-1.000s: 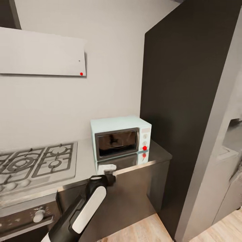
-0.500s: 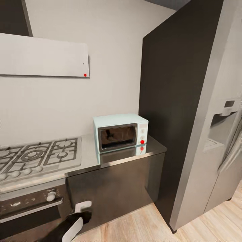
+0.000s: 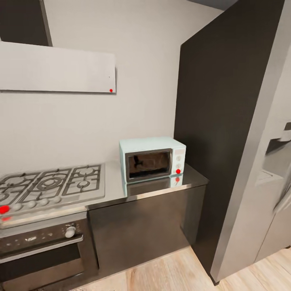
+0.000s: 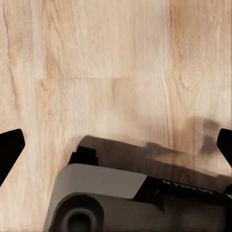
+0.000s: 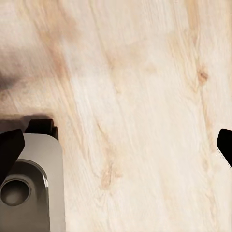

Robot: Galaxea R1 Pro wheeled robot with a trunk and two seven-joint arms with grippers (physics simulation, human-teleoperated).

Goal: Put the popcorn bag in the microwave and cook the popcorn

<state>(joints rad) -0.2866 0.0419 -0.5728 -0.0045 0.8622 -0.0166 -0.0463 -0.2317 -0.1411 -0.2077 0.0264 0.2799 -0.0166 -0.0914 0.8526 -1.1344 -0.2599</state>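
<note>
Microwave-bound, we hold both sets of fingers spread wide: left gripper (image 4: 116,145) and right gripper (image 5: 116,145) hang empty over the wooden floor (image 5: 145,72). Farther out, the microwave (image 3: 152,159) sits shut on the countertop (image 3: 161,188), beside the hob (image 3: 50,186).

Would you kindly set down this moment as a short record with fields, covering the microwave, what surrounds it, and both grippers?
microwave: pale mint-blue, door shut, red light lit, standing on the countertop
popcorn bag: none on the visible countertop
gas hob: beside the microwave, with a red dot at its front corner
built-in oven: below the hob, door shut
tall dark panel: rises at the microwave's other side
left gripper: open, empty, above wood floor
right gripper: open, empty, above wood floor
</note>
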